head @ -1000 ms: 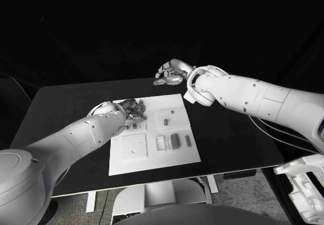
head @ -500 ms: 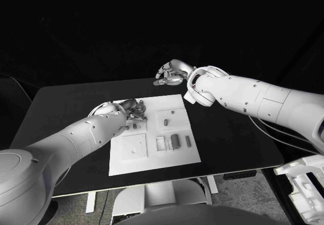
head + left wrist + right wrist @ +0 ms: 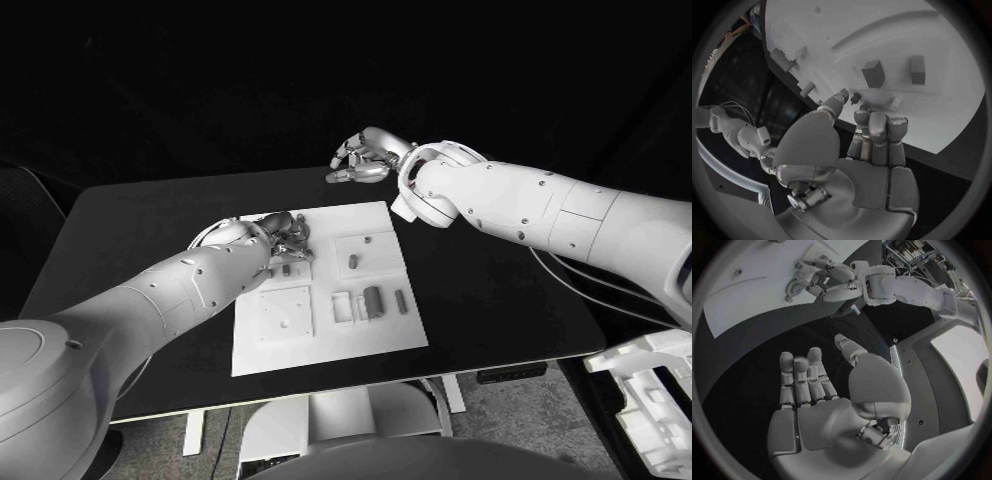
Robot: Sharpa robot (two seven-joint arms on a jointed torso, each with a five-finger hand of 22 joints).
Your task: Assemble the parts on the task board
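The white task board [image 3: 329, 335] lies in the middle of the black table [image 3: 144, 220]. Small grey parts [image 3: 374, 300] rest in its recesses, and two blocks [image 3: 873, 73] lie on its face. My left hand [image 3: 277, 236] hangs over the board's far left corner, fingers curled down to the surface. Its thumb tip and a fingertip close on a small dark part [image 3: 855, 98]. My right hand [image 3: 364, 158] hovers beyond the board's far edge, above the table. Its fingers [image 3: 801, 377] are half curled, the thumb is apart, and nothing is in it.
A raised square plate [image 3: 286, 312] sits on the board's near left. Bare table [image 3: 490, 290] lies right of the board, under my right arm [image 3: 548, 215]. The right wrist view shows the left hand [image 3: 820, 277] beside a round fitting [image 3: 792, 288] on the board.
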